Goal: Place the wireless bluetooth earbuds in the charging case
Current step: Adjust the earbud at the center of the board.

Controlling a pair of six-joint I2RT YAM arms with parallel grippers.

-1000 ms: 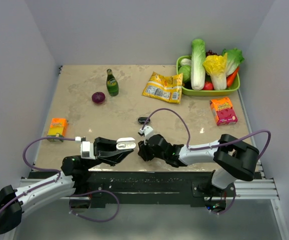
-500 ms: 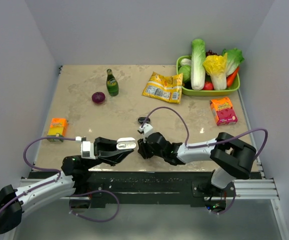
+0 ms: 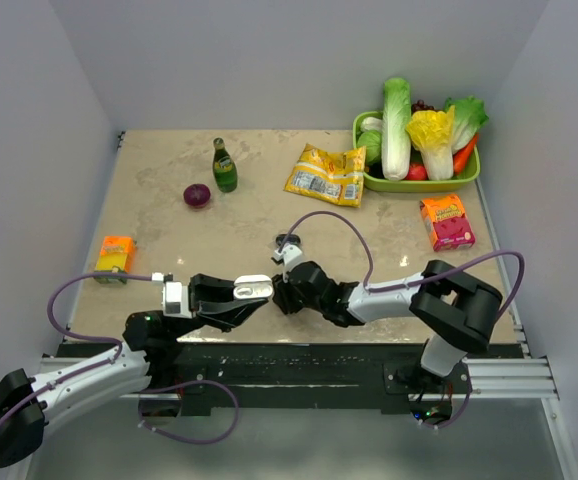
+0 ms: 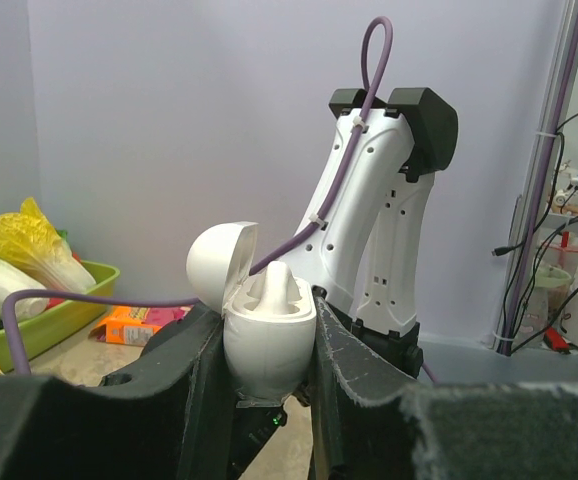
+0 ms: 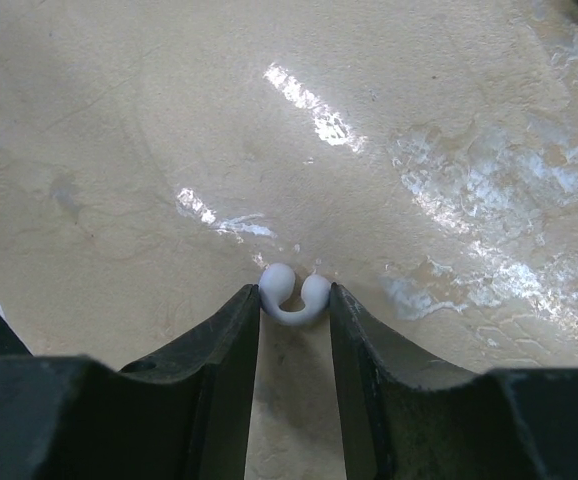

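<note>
Pinching the charging case by its lower half, the left gripper holds it upright over the near part of the table, both black fingers pressed against its sides. The case's lid is flipped open toward the left of the wrist view. A rounded white bump rises from the well; whether that is a seated earbud or part of the case I cannot tell.

The right gripper points down at the marbled tabletop. Its jaws are narrowed onto a small curved white earbud, which sits between the fingertips and touches both. Whether this earbud rests on the table or hangs just off it cannot be told.

From above, the two grippers sit just beside each other, tips nearly meeting. Farther back lie a green bottle, a red onion, a yellow snack bag, an orange box, a red box and a green tray of vegetables.
</note>
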